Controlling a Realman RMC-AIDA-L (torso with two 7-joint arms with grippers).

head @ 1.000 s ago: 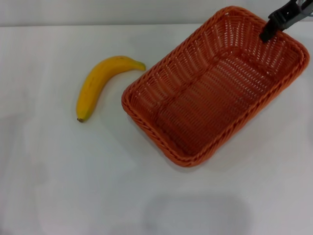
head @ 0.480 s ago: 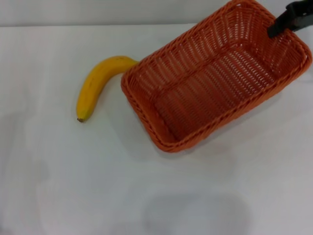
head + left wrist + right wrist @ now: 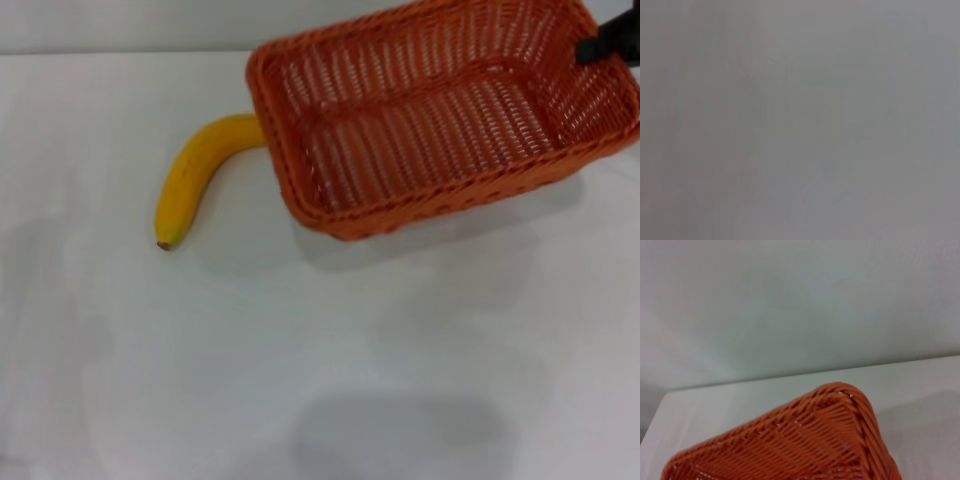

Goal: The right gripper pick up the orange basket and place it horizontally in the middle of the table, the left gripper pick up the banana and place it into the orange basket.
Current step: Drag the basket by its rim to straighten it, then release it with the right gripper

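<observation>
White bench (image 3: 300, 380) fills the head view. On its far right the basket (image 3: 440, 120) hangs tilted, lifted by its right end, where the right gripper (image 3: 606, 45) clamps its jaws on the rim at the picture's edge. Left of it the banana (image 3: 195, 175) lies flat, its stem end hidden behind the basket's corner. Left gripper is out of sight.

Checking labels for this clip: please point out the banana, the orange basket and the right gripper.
banana (image 3: 187, 188): head view, middle of its yellow body.
orange basket (image 3: 330, 213): head view, near rim.
right gripper (image 3: 607, 44): head view, black tip at the basket's far right rim.
</observation>
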